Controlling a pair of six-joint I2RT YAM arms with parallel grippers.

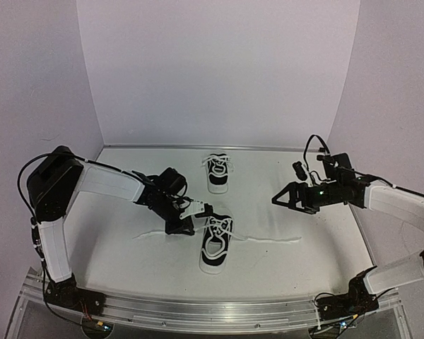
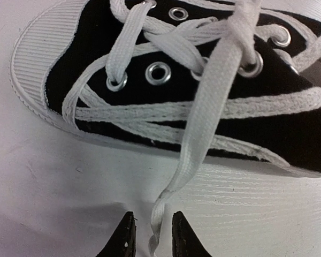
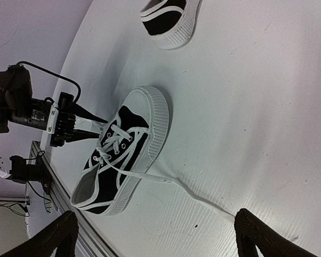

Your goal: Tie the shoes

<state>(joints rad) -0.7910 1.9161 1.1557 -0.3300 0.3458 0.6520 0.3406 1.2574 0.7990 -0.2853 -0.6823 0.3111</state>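
Two small black shoes with white soles are on the table. The near shoe (image 1: 216,244) (image 2: 166,80) (image 3: 123,155) has loose white laces. The far shoe (image 1: 216,173) (image 3: 168,21) stands near the back wall. My left gripper (image 1: 198,209) (image 2: 152,235) is low at the near shoe's left side. Its left lace (image 2: 203,123) runs down between the black fingertips (image 2: 125,238), with a small gap on each side. The jaws stand narrowly apart. The right lace (image 1: 268,240) (image 3: 203,198) lies flat on the table. My right gripper (image 1: 277,200) (image 3: 155,235) hovers wide open and empty to the right of it.
The white table (image 1: 127,268) is closed in by pale walls at the back and sides. A metal rail (image 1: 198,311) runs along the near edge. The tail of the left lace (image 1: 148,234) trails leftward across the table behind my left gripper.
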